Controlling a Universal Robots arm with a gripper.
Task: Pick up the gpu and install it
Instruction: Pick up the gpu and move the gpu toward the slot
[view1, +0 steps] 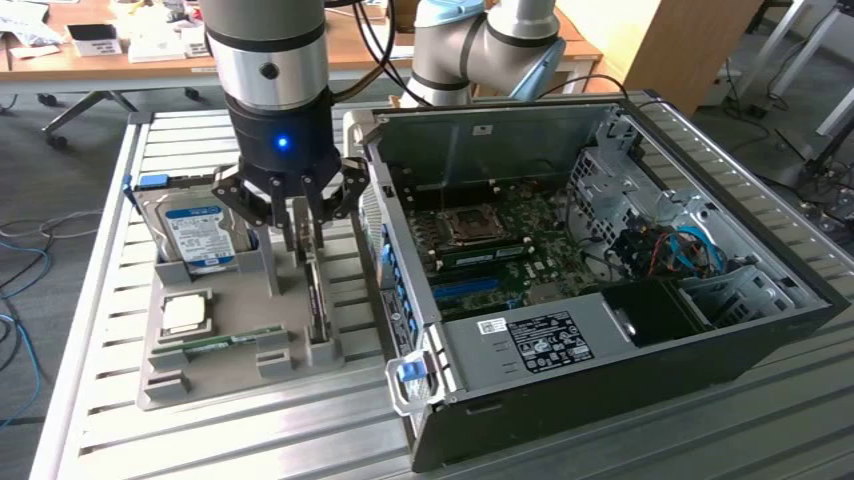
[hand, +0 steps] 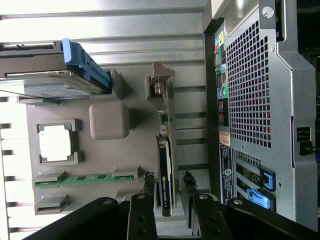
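The open computer case (view1: 601, 260) takes up the right of the exterior view, and left of it sits the grey parts tray (view1: 200, 375). In the tray's slot nearest the case the gpu (view1: 315, 300) stands on edge. Its long axis runs up and down the frame, parallel to the case wall, with the silver bracket toward the hard drive (view1: 200, 235) end. The gripper (view1: 300, 240) hangs directly above it with its jaws partly open, one finger on each side of the card and, by my eye, not pinching it.
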